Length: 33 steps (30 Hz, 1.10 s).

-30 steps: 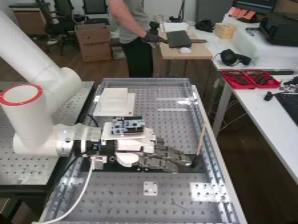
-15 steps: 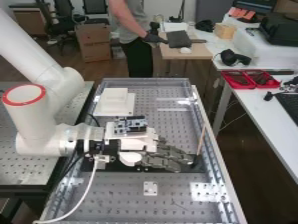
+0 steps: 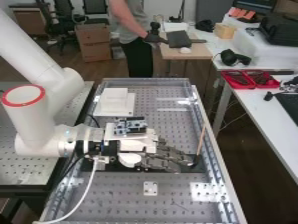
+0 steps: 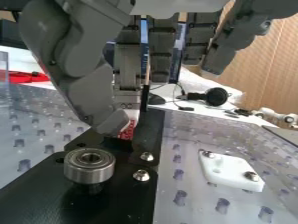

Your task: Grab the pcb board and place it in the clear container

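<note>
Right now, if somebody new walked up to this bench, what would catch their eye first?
Most likely the bulky, red-ringed white arm, coming in from the high view's upper left, with its dark grey hand low over the perforated bench. Next might be the bright red trays on the white side table, then, in the wrist view, the shiny round metal bearing by the black plate's two screws.

High looks slantwise down, wrist close, sharing bench (image 3: pixel 113 195).

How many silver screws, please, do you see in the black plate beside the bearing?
2 on the plate: one screw nearer the hand, the other farther away; more may be hidden.
</note>
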Each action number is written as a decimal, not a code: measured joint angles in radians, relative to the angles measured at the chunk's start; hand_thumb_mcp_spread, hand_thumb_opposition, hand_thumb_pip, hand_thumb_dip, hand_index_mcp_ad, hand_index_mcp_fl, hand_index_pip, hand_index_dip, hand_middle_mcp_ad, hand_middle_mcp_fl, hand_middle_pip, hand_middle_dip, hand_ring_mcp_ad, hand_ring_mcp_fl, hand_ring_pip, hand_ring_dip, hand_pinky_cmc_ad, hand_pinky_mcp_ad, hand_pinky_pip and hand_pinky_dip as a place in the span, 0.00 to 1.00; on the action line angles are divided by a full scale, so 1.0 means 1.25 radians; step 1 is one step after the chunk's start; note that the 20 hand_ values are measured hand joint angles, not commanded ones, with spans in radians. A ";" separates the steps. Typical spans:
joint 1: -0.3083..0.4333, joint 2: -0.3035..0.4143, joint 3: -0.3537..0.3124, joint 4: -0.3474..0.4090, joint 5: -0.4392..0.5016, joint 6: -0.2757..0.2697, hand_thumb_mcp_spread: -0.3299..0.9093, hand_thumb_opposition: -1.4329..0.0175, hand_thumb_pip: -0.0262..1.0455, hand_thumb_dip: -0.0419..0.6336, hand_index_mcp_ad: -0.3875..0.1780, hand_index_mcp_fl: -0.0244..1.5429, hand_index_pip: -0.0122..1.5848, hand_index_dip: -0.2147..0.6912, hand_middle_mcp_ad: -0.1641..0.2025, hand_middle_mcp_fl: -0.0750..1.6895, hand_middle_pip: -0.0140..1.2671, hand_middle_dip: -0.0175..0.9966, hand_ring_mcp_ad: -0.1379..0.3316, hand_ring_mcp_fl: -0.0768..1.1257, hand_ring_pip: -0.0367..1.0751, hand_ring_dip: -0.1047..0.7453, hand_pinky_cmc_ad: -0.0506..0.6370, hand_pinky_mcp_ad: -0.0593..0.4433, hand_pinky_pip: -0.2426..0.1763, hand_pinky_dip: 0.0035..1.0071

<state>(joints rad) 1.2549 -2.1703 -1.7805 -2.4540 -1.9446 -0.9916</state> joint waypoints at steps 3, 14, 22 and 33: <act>0.000 -0.001 0.002 0.001 0.000 0.002 0.62 0.39 0.78 0.46 0.61 0.17 0.98 0.20 0.61 0.18 0.10 0.19 0.55 0.11 0.11 0.12 0.55 0.32 0.41 0.50; -0.006 -0.010 0.013 -0.009 -0.004 0.003 0.62 0.39 0.78 0.46 0.61 0.17 0.98 0.20 0.61 0.18 0.10 0.19 0.55 0.11 0.11 0.11 0.55 0.32 0.41 0.50; -0.005 -0.013 0.011 -0.007 -0.005 0.007 0.62 0.39 0.78 0.46 0.61 0.17 0.98 0.20 0.61 0.18 0.10 0.19 0.55 0.11 0.11 0.12 0.55 0.32 0.41 0.50; -0.004 -0.014 0.007 0.008 0.004 0.018 0.61 0.38 0.74 0.47 0.58 0.27 0.97 0.18 0.60 0.18 0.10 0.19 0.56 0.12 0.11 0.12 0.58 0.32 0.41 0.43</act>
<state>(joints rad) 1.2503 -2.1884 -1.7719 -2.4440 -1.9401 -0.9693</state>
